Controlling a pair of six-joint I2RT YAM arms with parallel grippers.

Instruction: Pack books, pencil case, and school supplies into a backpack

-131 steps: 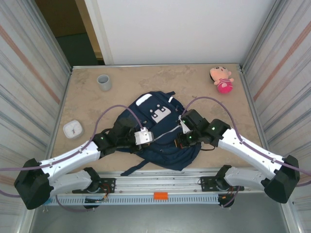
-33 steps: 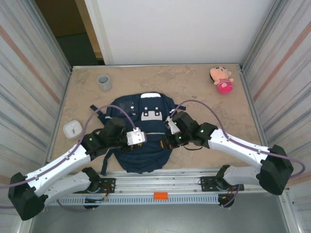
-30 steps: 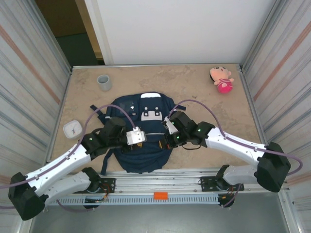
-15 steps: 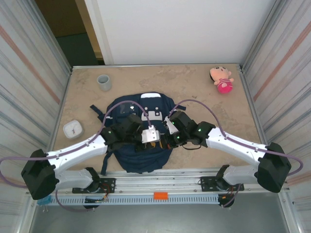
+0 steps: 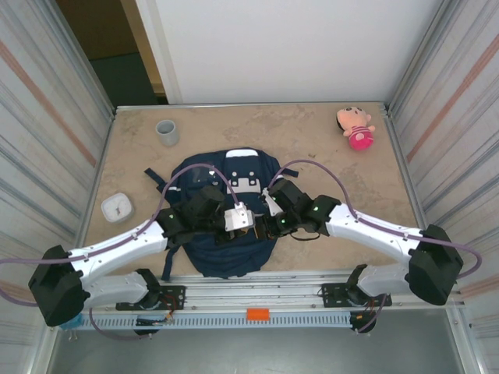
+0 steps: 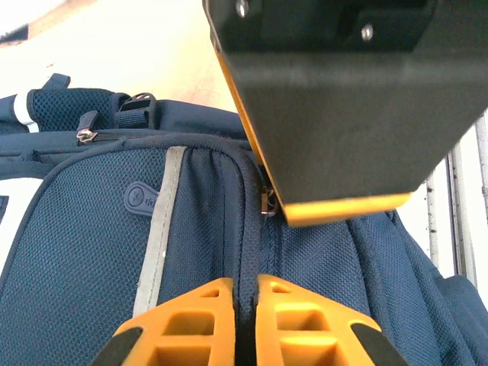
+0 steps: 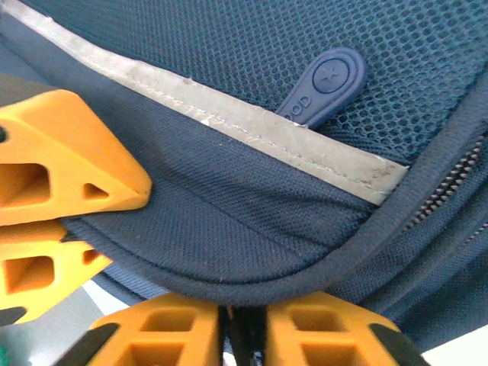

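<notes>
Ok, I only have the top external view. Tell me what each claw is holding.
Observer: The left claw is pinched shut on a raised dark seam of the backpack.
Operator: Now the right one.
Observer: The right claw is slightly open at the backpack's piped edge, with the left claw's fingers right beside it.
Operator: Find me the zip pull.
Observer: A navy rubber pull tab lies loose on the mesh, gripped by neither claw.
</notes>
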